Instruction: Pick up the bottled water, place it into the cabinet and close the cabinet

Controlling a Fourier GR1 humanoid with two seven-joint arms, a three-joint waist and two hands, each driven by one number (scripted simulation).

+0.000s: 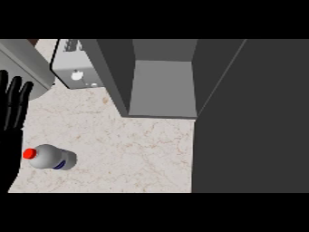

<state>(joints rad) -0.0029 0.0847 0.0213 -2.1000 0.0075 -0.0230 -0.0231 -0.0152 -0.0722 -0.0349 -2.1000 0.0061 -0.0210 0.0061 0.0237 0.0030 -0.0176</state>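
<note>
The bottled water (51, 157) is a clear bottle with a red cap and a blue label band, on the marble counter at the lower left. Its cap points left, right beside the edge of my left hand (3, 131). That hand is black and open, fingers straight and pointing up along the left edge; whether it touches the bottle is unclear. The cabinet (162, 88) stands open at the top centre, showing a grey, bare inside. Its dark grey door (260, 118) fills the right side. My right hand does not show.
A white and grey appliance (73, 68) sits at the top left beside the cabinet's left wall. A grey rounded object (23, 61) lies behind my left hand. The marble counter (137, 149) stretches between the bottle and the door.
</note>
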